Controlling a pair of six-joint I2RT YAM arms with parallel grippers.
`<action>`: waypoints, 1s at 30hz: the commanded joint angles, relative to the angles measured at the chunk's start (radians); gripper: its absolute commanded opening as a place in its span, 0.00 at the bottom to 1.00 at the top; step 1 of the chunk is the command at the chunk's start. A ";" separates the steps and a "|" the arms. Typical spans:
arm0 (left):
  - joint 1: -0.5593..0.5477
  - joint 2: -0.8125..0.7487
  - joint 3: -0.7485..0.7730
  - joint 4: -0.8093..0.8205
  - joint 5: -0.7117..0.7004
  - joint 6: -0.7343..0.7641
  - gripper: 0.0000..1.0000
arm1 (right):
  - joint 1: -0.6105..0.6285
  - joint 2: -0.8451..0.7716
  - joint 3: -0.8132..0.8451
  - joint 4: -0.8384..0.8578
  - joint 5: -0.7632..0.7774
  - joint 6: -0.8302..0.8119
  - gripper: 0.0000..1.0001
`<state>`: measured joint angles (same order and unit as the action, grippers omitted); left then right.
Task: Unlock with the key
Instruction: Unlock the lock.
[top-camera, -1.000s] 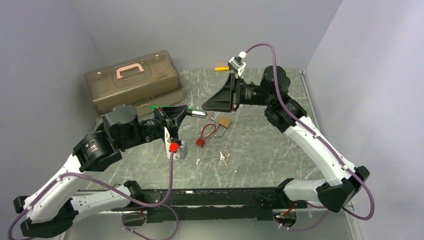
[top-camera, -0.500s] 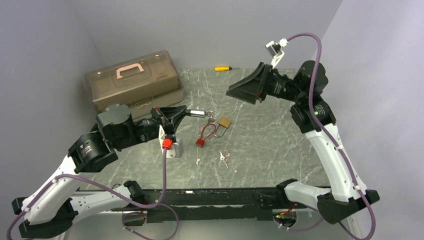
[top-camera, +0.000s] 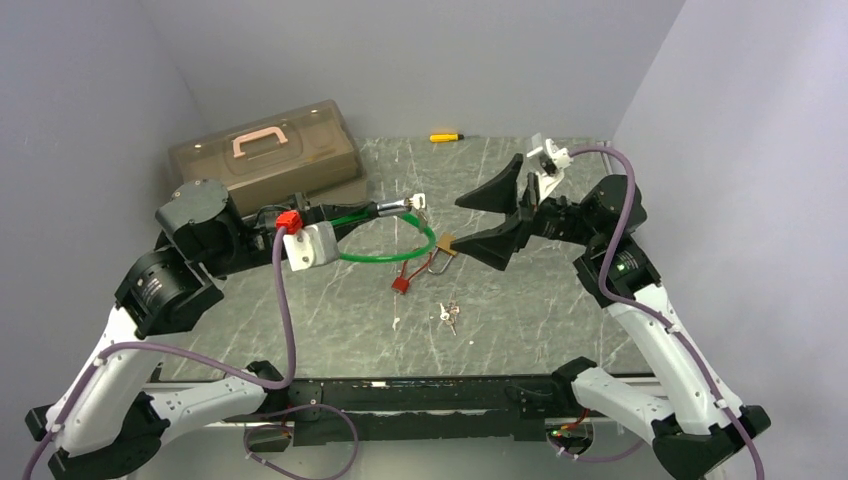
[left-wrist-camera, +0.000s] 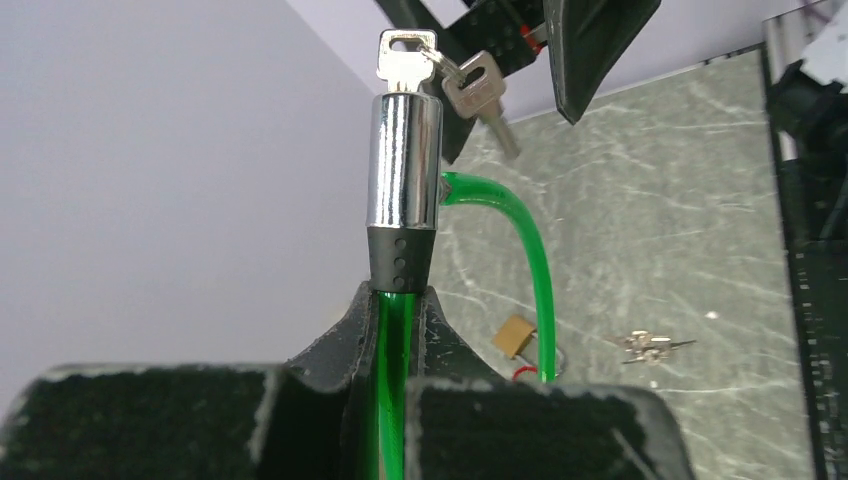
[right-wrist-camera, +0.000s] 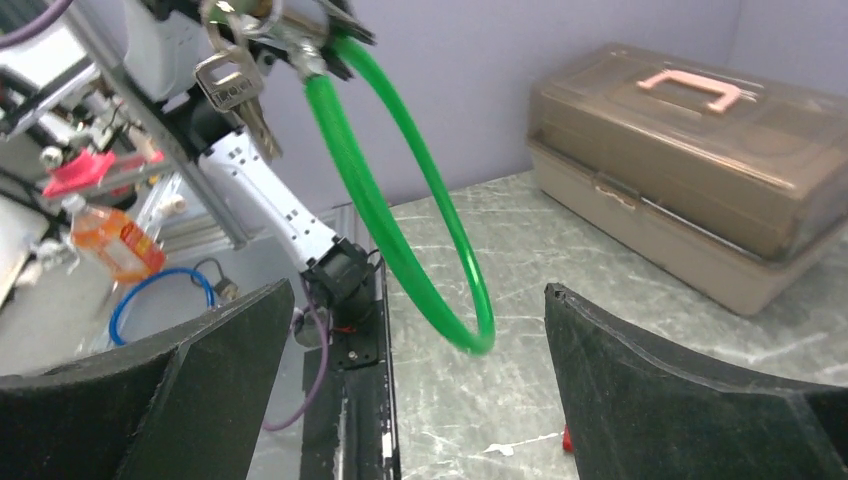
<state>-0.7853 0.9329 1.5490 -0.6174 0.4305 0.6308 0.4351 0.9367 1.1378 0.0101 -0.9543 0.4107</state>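
Observation:
My left gripper (top-camera: 345, 215) is shut on the green cable (top-camera: 400, 255) of a cable lock, just behind its chrome lock cylinder (top-camera: 393, 208), and holds it in the air. A key (top-camera: 415, 201) sits in the end of the cylinder, with a second key dangling from its ring. In the left wrist view the cylinder (left-wrist-camera: 403, 160) points up with the key (left-wrist-camera: 402, 58) on top, cable pinched between my fingers (left-wrist-camera: 397, 300). My right gripper (top-camera: 462, 222) is wide open, facing the key from the right, holding nothing. Its wrist view shows the keys (right-wrist-camera: 232, 85) and the cable loop (right-wrist-camera: 400, 200) beyond the open jaws (right-wrist-camera: 417, 290).
A brass padlock (top-camera: 449, 243) lies under the right gripper. A small red lock (top-camera: 402, 284) and loose keys (top-camera: 449, 315) lie in front of it. A brown toolbox (top-camera: 265, 160) stands at the back left, a yellow screwdriver (top-camera: 445, 136) at the back edge.
The left arm lifted and turned the cable lock, so the green loop now hangs out to the right. The right gripper opened wide, swung away, then came down facing the key.

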 joint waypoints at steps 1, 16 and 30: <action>0.006 0.017 0.051 0.043 0.093 -0.090 0.00 | 0.096 0.024 0.086 0.027 0.030 -0.179 0.97; 0.024 0.046 0.112 0.052 0.109 -0.120 0.00 | 0.254 0.130 0.164 -0.091 0.073 -0.312 0.78; 0.063 0.028 0.126 0.116 0.092 -0.222 0.00 | 0.254 0.075 0.070 -0.096 0.230 -0.314 0.00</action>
<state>-0.7383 0.9901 1.6386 -0.6498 0.5182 0.4744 0.6971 1.0378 1.2480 -0.1101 -0.8116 0.0921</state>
